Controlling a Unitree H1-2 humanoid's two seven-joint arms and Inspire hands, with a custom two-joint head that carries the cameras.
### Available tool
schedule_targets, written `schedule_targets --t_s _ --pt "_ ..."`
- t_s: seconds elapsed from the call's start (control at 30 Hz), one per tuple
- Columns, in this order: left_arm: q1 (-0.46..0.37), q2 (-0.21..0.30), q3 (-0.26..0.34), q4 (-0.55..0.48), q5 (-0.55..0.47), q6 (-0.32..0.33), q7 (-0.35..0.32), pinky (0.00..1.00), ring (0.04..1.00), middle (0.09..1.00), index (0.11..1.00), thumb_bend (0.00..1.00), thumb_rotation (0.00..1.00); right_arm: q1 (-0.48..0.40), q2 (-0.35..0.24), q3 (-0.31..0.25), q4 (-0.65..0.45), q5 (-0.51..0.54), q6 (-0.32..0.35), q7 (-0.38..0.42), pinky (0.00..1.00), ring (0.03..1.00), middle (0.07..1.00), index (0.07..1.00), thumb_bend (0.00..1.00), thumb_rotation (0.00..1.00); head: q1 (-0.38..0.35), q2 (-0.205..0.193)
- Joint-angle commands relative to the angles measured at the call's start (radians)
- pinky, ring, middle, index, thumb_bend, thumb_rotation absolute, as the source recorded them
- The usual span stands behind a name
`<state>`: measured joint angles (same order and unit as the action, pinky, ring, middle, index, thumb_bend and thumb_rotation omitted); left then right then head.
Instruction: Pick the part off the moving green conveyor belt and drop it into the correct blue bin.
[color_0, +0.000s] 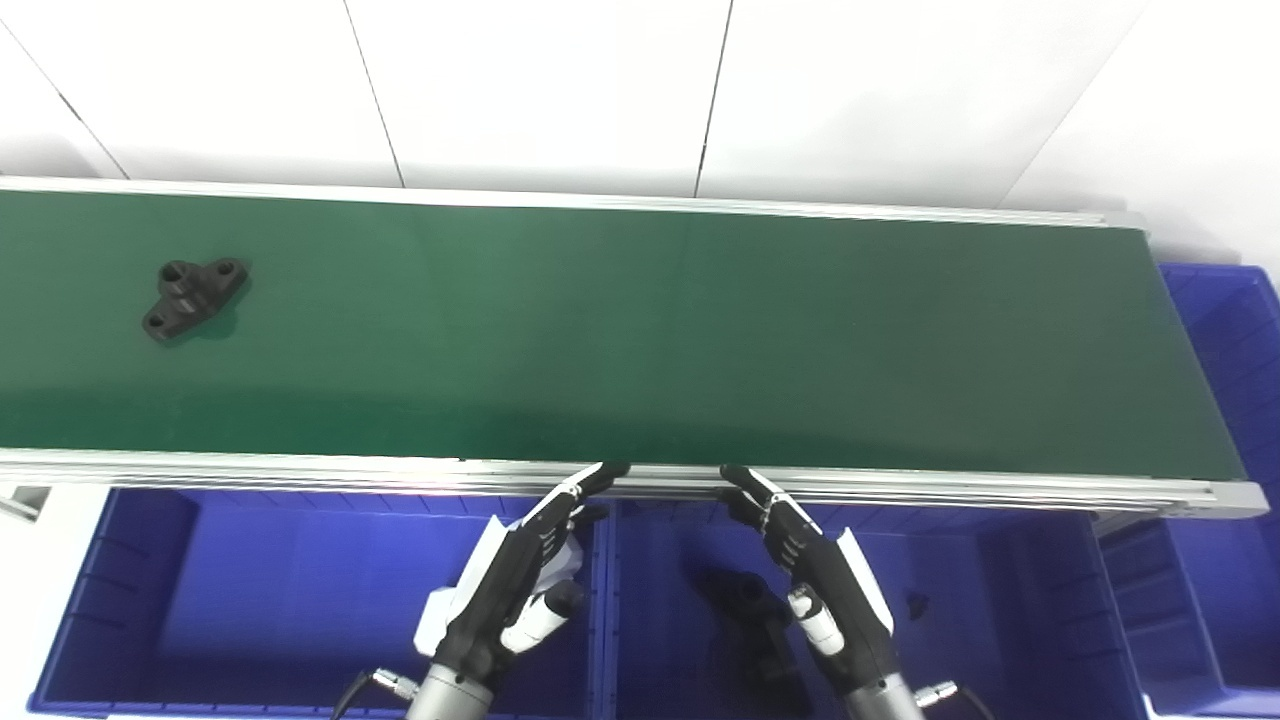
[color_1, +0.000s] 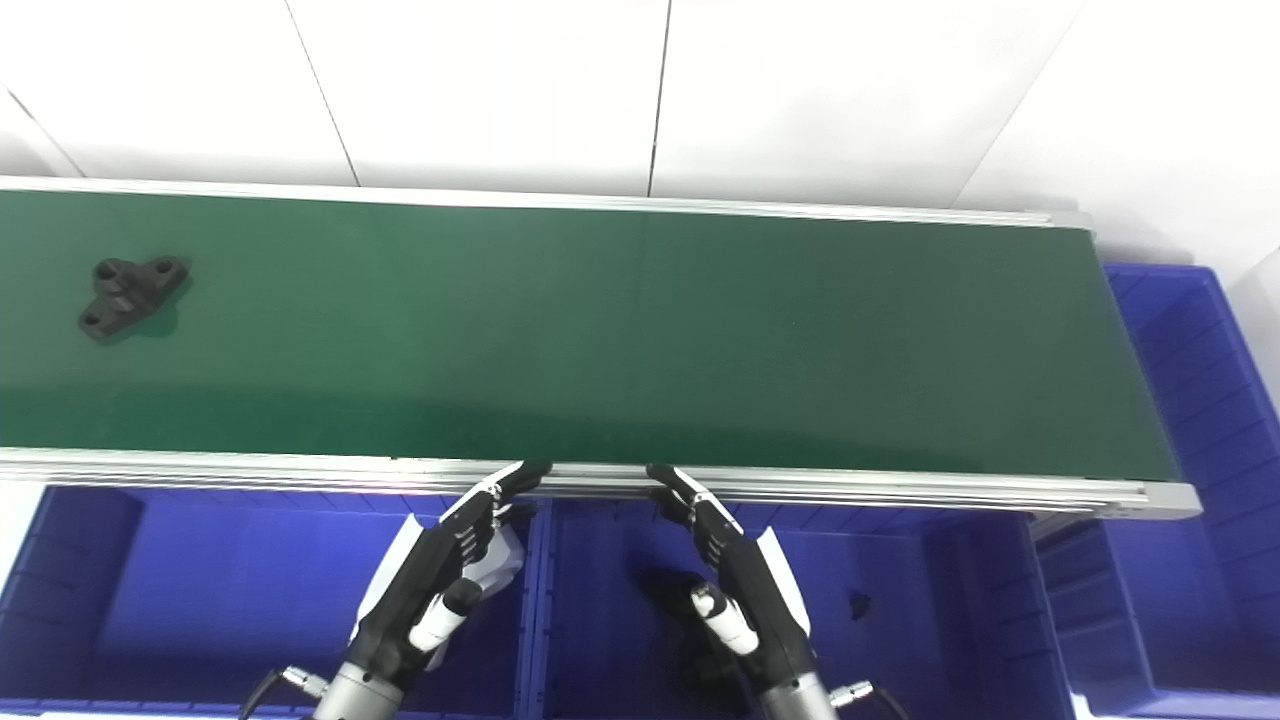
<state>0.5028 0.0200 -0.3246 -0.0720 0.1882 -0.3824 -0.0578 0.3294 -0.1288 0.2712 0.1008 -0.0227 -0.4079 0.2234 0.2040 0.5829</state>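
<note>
conveyor belt (color_0: 640, 340) runs left to right across both head views, dark green, framed by a silver aluminium rail (color_0: 900, 488) on the near side and another along the far side against white wall panels. no brand marks, labels or readable writing anywhere on belt, rails, bins or hands.

part (color_0: 193, 297): black, flat-based bracket shape with round holes at its ends and a raised boss, lying on the belt near the left end, closer to the far rail than the near one. it sits at a slant, long axis running lower-left to upper-right. nothing touches it; well apart from both hands.

left hand (color_0: 520, 575): below the near rail, over the divide between the left blue bin (color_0: 130, 600) and the middle blue bin (color_0: 1000, 600). fingers (color_0: 580, 490) stretched out straight and together, tips reaching up to the rail edge; thumb apart from them. holds nothing, released.

right hand (color_0: 820, 575): mirror pose, over the middle bin, fingers extended with tips at the rail edge, thumb off to the side. holds nothing, released. the two hands angle toward each other, fingertips near but apart.

middle bin contents: dark object (color_0: 745, 600) on the floor between and under the hands, partly hidden by the right hand, shape unclear; small dark speck (color_0: 915, 603) further right on the bin floor, too small to identify.

third blue bin (color_0: 1225, 330) stands past the right end of the belt.
</note>
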Motion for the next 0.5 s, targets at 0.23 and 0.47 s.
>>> schedule_targets --t_s 0.23,0.47 --pt "-0.004 -0.014 -0.005 -0.001 0.011 -0.038 0.009 0.82 0.911 0.9 0.848 0.89 0.99 -0.007 -0.004 -0.003 -0.005 0.011 -0.061 0.009 0.86 0.904 0.91 0.88 1.0 0.97 0.027 -0.012" --pt "-0.017 -0.021 -0.009 0.028 0.012 -0.054 0.012 0.81 0.903 0.891 0.843 0.89 0.98 -0.014 -0.009 -0.005 0.011 0.022 -0.06 0.016 0.87 0.909 0.913 0.885 1.0 0.96 0.067 -0.04"
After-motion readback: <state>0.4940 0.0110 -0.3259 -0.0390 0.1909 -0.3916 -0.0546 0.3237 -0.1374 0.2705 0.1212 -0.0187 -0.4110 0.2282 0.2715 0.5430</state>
